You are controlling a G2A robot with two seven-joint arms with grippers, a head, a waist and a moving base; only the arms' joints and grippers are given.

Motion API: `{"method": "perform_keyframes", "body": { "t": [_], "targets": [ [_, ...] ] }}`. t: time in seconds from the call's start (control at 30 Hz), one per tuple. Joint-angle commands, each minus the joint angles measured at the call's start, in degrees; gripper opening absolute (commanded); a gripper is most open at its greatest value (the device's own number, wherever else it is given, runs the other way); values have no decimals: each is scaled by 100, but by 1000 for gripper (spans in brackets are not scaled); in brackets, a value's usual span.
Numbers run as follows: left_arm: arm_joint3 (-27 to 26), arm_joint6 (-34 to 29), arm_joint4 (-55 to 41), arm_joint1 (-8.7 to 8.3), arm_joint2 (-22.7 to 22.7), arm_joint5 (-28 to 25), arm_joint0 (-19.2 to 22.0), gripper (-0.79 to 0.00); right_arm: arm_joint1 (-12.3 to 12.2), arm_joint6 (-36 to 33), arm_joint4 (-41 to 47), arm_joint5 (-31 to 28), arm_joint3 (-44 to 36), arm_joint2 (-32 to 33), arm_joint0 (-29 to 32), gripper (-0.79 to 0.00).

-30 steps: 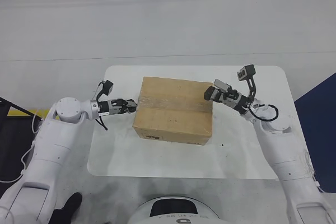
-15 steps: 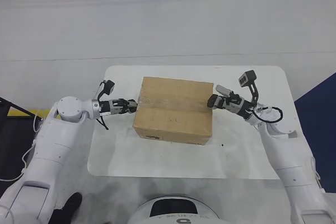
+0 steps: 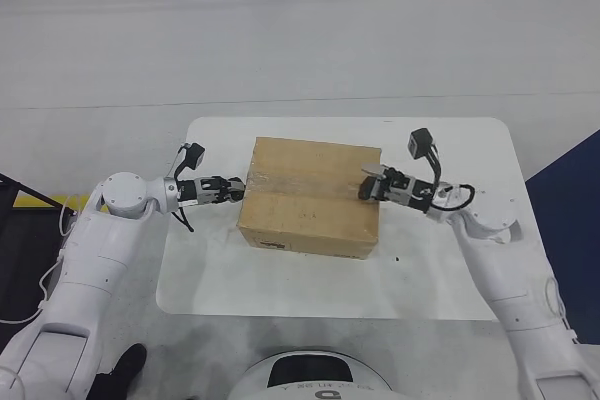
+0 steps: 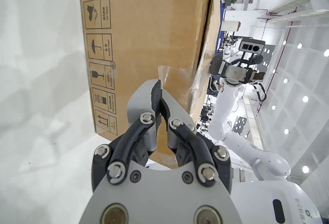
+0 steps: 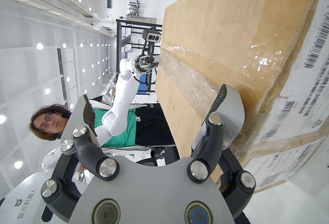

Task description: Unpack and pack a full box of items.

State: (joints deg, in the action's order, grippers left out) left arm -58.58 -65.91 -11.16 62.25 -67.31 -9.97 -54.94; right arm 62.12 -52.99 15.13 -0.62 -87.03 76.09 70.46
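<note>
Sealed cardboard box [image 3: 310,197] at the centre of the white surface [image 3: 440,280].
At the box's left edge the left claw [image 3: 237,187] pinches a loose end of clear tape [image 4: 163,72]; the right claw [image 3: 364,187], spread, sits at its right edge.

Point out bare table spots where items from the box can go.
Widest: the strip of table between the box and the near edge. Also the far right corner, past the right gripper. Crowded: both box ends, where the right gripper and the left gripper, pinching tape, sit.
</note>
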Motion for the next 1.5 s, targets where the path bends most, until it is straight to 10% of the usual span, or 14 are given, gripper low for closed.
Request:
{"method": "perform_keyframes", "body": {
  "t": [0.0, 1.47],
  "targets": [
    [0, 0, 0, 0, 0, 0, 0, -785, 26, 311, -58, 244, 60, -104, -85, 0],
    [0, 0, 0, 0, 0, 0, 0, -785, 583, 771, -420, 1525, 477, -2353, -1724, 0]
  ]
}}
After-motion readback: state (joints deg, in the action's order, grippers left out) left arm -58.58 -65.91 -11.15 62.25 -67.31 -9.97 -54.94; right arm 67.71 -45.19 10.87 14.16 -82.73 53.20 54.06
